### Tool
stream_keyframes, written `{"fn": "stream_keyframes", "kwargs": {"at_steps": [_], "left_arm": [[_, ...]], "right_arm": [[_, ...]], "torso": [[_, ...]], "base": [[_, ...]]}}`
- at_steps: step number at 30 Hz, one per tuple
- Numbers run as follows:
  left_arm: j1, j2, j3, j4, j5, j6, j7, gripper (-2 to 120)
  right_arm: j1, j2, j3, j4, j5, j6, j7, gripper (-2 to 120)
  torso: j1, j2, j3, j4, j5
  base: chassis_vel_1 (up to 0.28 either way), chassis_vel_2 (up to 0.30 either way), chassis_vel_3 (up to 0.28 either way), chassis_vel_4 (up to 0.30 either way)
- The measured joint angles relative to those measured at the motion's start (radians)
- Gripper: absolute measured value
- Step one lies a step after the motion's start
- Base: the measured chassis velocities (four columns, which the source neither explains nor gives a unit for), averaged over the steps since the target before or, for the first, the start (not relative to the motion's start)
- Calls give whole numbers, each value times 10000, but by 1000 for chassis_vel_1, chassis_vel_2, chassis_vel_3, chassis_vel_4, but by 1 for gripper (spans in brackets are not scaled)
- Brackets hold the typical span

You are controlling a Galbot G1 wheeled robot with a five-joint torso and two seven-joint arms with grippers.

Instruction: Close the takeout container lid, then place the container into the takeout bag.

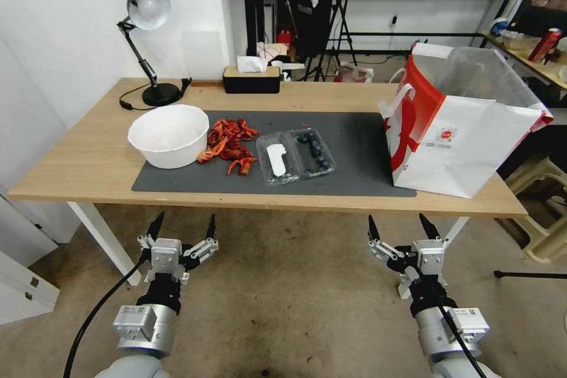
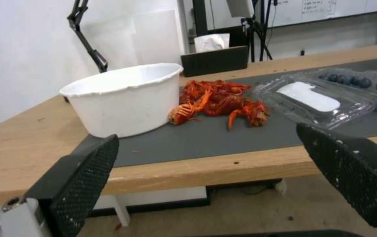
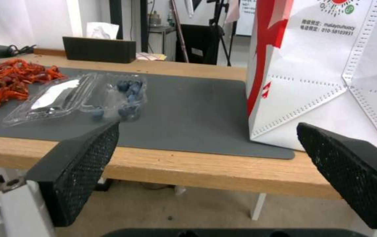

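Note:
The clear takeout container (image 1: 315,151) lies open on the grey mat (image 1: 354,165), blueberries in its right half. Its lid (image 1: 276,157), with a white label, is folded flat to the left. In the wrist views the container (image 2: 364,84) (image 3: 125,93) and lid (image 2: 311,97) (image 3: 54,98) lie past the table's front edge. The white and red takeout bag (image 1: 458,127) (image 3: 329,65) stands open at the mat's right end. My left gripper (image 1: 182,229) (image 2: 206,164) and right gripper (image 1: 400,229) (image 3: 206,158) hang open in front of the table's front edge, both empty.
A big white bowl (image 1: 169,134) (image 2: 125,98) stands at the mat's left, red crayfish (image 1: 231,144) (image 2: 217,98) piled beside it and touching the lid's side. A desk lamp (image 1: 144,41) and black tissue box (image 1: 251,77) sit at the table's back.

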Motion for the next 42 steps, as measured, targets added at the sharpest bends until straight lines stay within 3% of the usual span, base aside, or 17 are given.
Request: {"fn": "stream_keyframes", "kwargs": {"at_steps": [16, 20, 22, 24, 25, 26, 30, 32, 42], "left_arm": [[-13, 0, 38, -2, -31, 46, -38, 100], [-300, 38, 704, -320, -656, 818, -630, 100], [-668, 93, 1585, -741, -1486, 1847, -1421, 100], [-724, 103, 1712, -807, -1610, 2004, -1541, 100], [-938, 132, 2219, -1055, -2091, 2593, -1988, 100], [-1026, 134, 2407, -1102, -2320, 2721, -2132, 100], [-1101, 136, 2501, -1032, -2492, 2672, -2163, 100], [-1138, 155, 2517, -914, -2522, 2527, -2154, 100], [-1301, 186, 2480, -527, -2270, 2084, -2057, 100]], "right_arm": [[7, -18, -3, 5, 16, -49, 1, 100], [73, -162, -39, 107, 148, -445, 24, 100], [219, -451, -102, 333, 416, -1258, 78, 100], [244, -500, -113, 370, 461, -1389, 87, 100], [338, -692, -153, 514, 642, -1934, 127, 100], [408, -840, -191, 628, 779, -2343, 156, 100], [543, -1109, -249, 838, 1030, -3092, 207, 100], [753, -1495, -282, 1103, 1441, -3989, 232, 100], [955, -1819, -109, 1238, 1779, -4106, 82, 100]], "torso": [[0, 0, 0, 0, 1], [0, 0, -1, -2, 1], [1, 0, 0, -1, 2], [0, 0, 0, -1, 2], [0, 0, 0, -2, 1], [0, 0, 0, -3, 3], [0, 0, 0, 0, 2], [0, 0, 0, -3, 5], [0, 0, 0, 0, 0]], "base": [[0, 0, 0, 0], [0, 0, 0, 0], [0, 0, 0, 0], [0, 0, 0, 0], [0, 0, 0, 0], [0, 0, 0, 0], [0, 0, 0, 0], [0, 0, 0, 0], [0, 0, 0, 0]]}}
